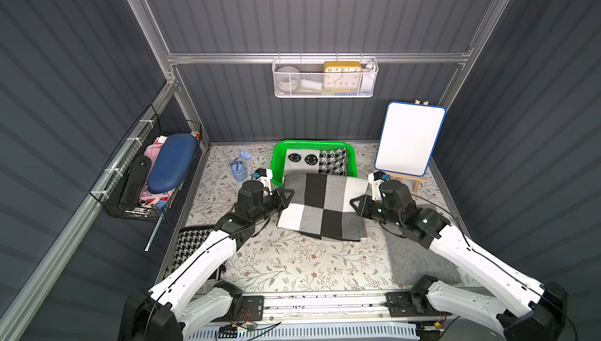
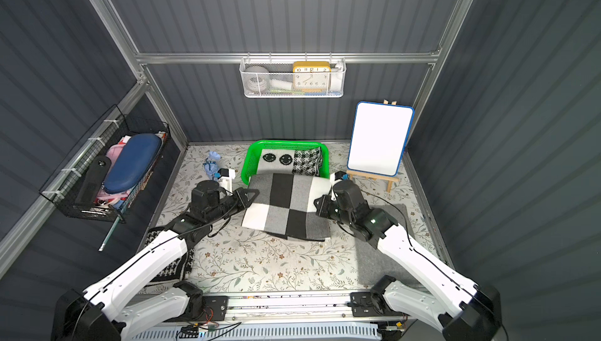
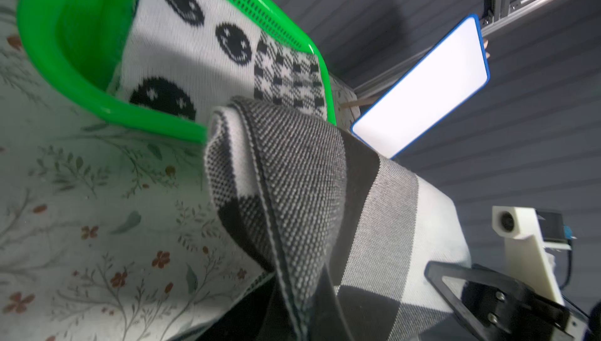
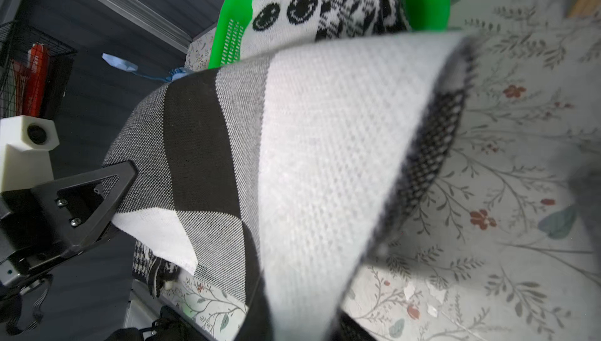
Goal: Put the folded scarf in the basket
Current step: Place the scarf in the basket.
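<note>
left gripper (image 1: 287,197): clenched on the scarf's left edge; its black finger lies over the grey corner block.
right gripper (image 1: 355,203): clamped on the scarf's right edge, at the white block.
scarf (image 1: 322,209): folded knit in big blocks of black, grey and white, with a dark speckled underside showing at the edges in both wrist views.
scarf place: hung between the two grippers over the table (image 1: 292,258), just in front of the basket. In both top views its far edge overlaps the basket's near rim. The near edge sags low; I cannot tell whether it touches the table.
scarf axis: long side runs gripper to gripper, roughly along the basket's near rim, and the near edge is skewed a little.
basket (image 1: 276,157): bright green, perforated walls, at the back middle of the table.
basket contents: a folded knit (image 1: 302,159), white with black smiley faces and a houndstooth patch on its right part.
white wire basket (image 1: 325,94): on the back wall rail, holds a yellow clock (image 1: 343,74) and pale items too small to tell.
black wire basket (image 1: 136,217): on the left wall, holds a blue case (image 1: 172,163) and mixed bits.
other: whiteboard (image 1: 409,139) on an easel to the right of the basket; grey mat (image 1: 413,258) under the right arm; houndstooth cloth (image 1: 192,241) under the left arm.
</note>
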Controlling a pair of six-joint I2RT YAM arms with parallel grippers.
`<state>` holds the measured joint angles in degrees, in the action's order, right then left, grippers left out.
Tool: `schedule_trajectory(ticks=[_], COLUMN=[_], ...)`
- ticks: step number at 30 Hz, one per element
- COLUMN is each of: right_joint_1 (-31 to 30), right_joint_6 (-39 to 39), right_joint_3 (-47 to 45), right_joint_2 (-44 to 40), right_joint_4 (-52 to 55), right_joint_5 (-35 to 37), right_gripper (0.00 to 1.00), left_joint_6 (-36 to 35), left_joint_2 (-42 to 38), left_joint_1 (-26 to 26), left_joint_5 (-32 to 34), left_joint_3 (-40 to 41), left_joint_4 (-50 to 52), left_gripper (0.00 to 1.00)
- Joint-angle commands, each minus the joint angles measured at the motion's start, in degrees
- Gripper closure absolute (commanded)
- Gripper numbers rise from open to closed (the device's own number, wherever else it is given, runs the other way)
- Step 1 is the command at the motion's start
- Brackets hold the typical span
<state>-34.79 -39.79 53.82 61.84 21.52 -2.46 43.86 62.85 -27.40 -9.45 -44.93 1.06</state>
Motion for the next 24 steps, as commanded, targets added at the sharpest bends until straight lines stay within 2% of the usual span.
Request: schedule_trajectory(ticks=[1, 6, 17, 24], right_joint_1=[2.5, 6.0, 12.2, 14.5], right_joint_6=[4.5, 7.0, 8.4, 9.5], right_joint_3=[6.8, 15.2, 31.3, 38.9], right_joint_2=[4.6, 13.0, 30.5, 39.8], right_joint_4=[-0.3, -2.3, -3.7, -4.4], right_joint_5=[2.6, 0.1, -7.1, -7.4], right_gripper=[1.00, 1.00, 1.00, 1.00], left_joint_6=[-4.3, -7.2, -10.9, -13.5], left_joint_2=[4.1, 14.1, 31.5, 41.6], left_joint_1=[0.2, 1.7, 8.7, 10.2], left_joint_5=[8.3, 13.3, 9.5, 9.1], left_joint_3=[-7.3, -18.1, -36.1, -45.7], left_joint_4=[-0.1, 2.8, 1.7, 3.0], left_gripper=[1.00, 1.00, 1.00, 1.00])
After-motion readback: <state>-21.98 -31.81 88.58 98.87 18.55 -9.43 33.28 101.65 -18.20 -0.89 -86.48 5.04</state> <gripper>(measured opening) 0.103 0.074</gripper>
